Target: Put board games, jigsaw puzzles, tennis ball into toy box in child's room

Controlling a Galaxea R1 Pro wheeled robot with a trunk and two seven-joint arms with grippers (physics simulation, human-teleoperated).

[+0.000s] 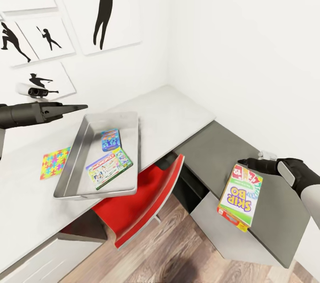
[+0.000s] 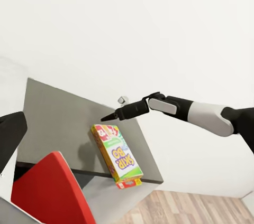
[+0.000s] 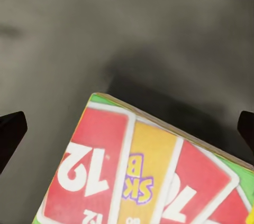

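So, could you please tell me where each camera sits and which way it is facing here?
Head view: high, looking down at the table, toy box; left gripper, right gripper.
Left wrist view: looks across at the right gripper and SKIP-BO box.
Right wrist view: close above the SKIP-BO box; dark fingertips.
All three share the SKIP-BO box.

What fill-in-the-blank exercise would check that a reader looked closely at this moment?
1. The toy box on the table already holds ___ flat colourful items.
2. The board game just under the right pincer carries the name ___.
3. The chair tucked under the table is coloured ___.

Missing words: two; SKIP-BO; red.
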